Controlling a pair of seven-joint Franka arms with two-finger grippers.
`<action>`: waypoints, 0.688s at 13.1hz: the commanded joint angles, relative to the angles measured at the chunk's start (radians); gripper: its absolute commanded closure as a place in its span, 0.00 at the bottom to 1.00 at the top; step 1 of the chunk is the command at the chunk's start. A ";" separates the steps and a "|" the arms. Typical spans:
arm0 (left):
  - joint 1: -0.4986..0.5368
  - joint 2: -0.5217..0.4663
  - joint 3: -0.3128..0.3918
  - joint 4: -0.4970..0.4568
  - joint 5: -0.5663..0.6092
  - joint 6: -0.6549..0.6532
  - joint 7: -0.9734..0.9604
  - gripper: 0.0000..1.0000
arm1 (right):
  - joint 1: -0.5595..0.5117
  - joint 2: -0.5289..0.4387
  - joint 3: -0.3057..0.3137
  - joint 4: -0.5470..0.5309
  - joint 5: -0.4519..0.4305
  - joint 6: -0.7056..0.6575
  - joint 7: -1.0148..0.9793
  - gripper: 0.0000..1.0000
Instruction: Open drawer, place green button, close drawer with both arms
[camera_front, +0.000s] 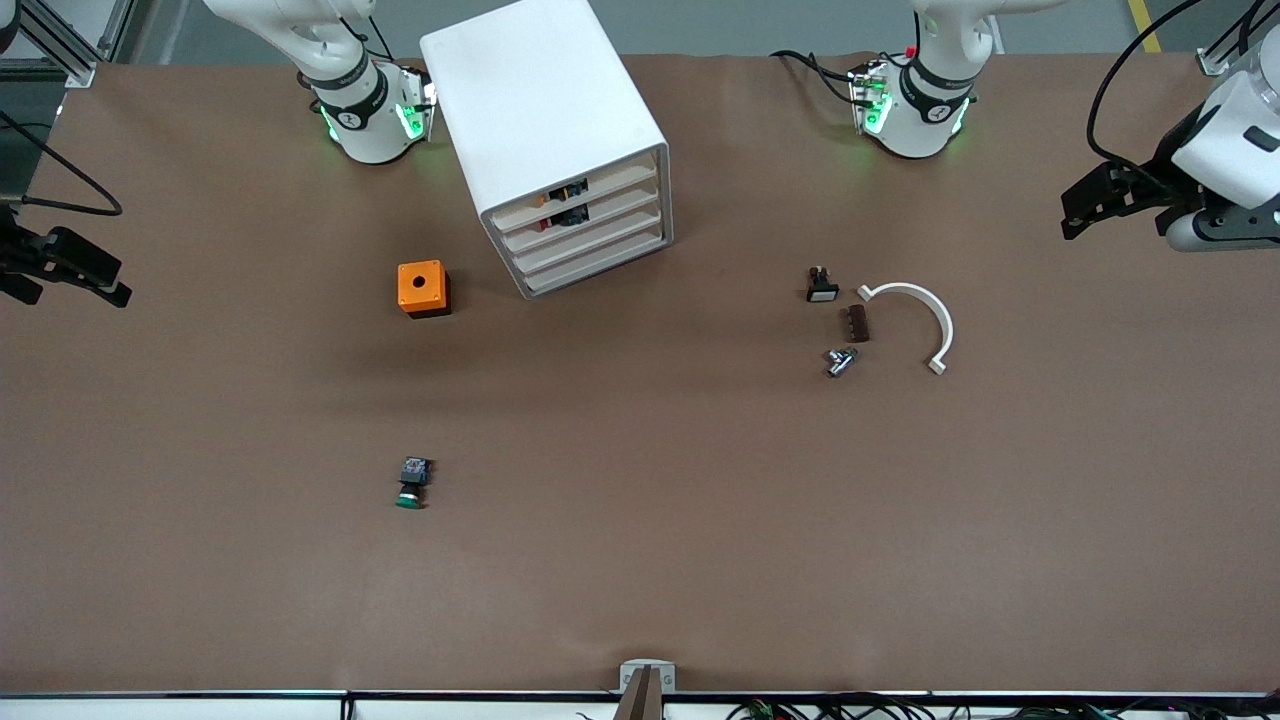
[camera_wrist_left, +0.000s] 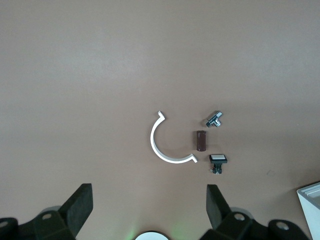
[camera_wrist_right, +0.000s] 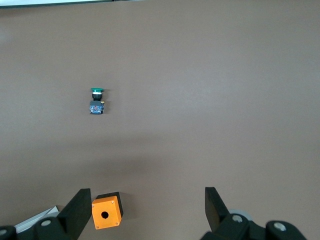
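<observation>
On the table (camera_front: 640, 560), one button (camera_front: 412, 483), one four-drawer cabinet (camera_front: 560, 140) (all closed); both end effectors' fingers apart.

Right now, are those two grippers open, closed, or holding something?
Left gripper: open, holding nothing, up over the table's left-arm end.
Right gripper: open, holding nothing, up over the right-arm end.

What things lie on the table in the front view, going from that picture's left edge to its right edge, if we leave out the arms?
orange box → cabinet → black switch → brown block → white curved piece. The button overlaps the orange box in this order, and the metal part overlaps the switch, so both are left out.
</observation>
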 joint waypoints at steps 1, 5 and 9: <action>0.004 0.010 -0.006 0.023 0.021 -0.017 -0.004 0.00 | -0.002 -0.013 0.001 -0.008 -0.002 -0.006 -0.001 0.00; -0.007 0.068 -0.015 0.042 0.007 -0.017 0.001 0.00 | -0.001 -0.013 0.001 -0.008 -0.002 -0.006 -0.001 0.00; -0.037 0.198 -0.065 0.042 -0.019 -0.003 -0.010 0.00 | -0.002 0.000 0.007 -0.013 -0.002 -0.005 -0.001 0.00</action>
